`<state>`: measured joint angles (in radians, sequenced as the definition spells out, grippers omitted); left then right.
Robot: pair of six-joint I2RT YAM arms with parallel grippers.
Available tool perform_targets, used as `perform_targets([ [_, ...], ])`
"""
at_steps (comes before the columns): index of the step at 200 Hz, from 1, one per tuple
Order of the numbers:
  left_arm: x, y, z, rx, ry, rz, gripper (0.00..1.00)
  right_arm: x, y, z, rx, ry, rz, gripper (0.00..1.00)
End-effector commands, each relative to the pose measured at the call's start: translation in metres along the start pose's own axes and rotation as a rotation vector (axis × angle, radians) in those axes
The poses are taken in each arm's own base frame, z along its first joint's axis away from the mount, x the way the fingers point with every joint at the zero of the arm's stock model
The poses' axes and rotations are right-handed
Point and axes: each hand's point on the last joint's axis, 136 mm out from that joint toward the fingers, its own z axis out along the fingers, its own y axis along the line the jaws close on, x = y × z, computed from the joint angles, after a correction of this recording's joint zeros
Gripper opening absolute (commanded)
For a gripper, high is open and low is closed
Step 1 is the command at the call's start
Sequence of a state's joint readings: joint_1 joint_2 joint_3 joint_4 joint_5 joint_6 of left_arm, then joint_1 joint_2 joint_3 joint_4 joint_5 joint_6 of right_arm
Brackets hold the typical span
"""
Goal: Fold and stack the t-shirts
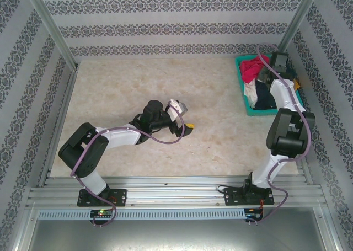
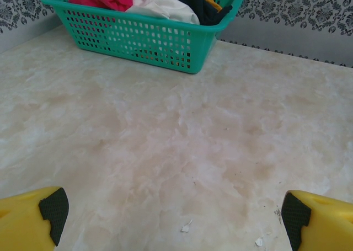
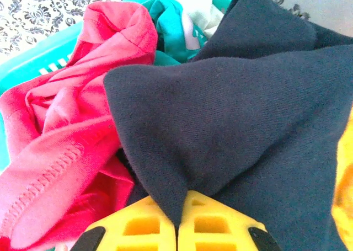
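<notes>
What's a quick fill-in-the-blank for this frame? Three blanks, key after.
1. The right hand is shut on a fold of the dark t-shirt, whose colour is ____.
2. The left hand hovers over the table with its jaws ____.
3. In the overhead view, the teal basket stands at the table's far ____ corner.
Missing words: navy; open; right.
</notes>
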<state>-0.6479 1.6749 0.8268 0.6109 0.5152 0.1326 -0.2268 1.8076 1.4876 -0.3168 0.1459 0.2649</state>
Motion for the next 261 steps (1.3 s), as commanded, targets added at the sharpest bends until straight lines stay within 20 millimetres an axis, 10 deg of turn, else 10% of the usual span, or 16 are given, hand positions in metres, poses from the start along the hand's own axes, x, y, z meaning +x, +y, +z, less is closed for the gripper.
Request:
perform_targets([
  [1, -0.018, 0.0, 0.003, -0.005, -0.057, 0.02, 1.0, -0.048, -0.002, -0.055, -0.002, -0.189, 0.041, 0.0],
  [98, -0.053, 0.008, 0.001, -0.035, -0.146, 0.003, 1.0, -0.143, 0.04, -0.276, -0.25, -0.728, 0.025, 0.0],
  [158, -0.062, 0.023, -0.028, -0.128, -0.191, -0.042, 1.0, -0.155, 0.119, -0.381, -0.667, -0.769, -0.1, 0.0],
  [211, -0.042, 0.062, -0.076, -0.283, -0.18, -0.146, 1.0, -0.134, 0.21, -0.416, -0.931, -0.689, -0.23, 0.0],
  [261, -0.015, 0.085, -0.143, -0.473, -0.121, -0.235, 1.0, -0.072, 0.316, -0.365, -1.069, -0.477, -0.302, 0.0],
])
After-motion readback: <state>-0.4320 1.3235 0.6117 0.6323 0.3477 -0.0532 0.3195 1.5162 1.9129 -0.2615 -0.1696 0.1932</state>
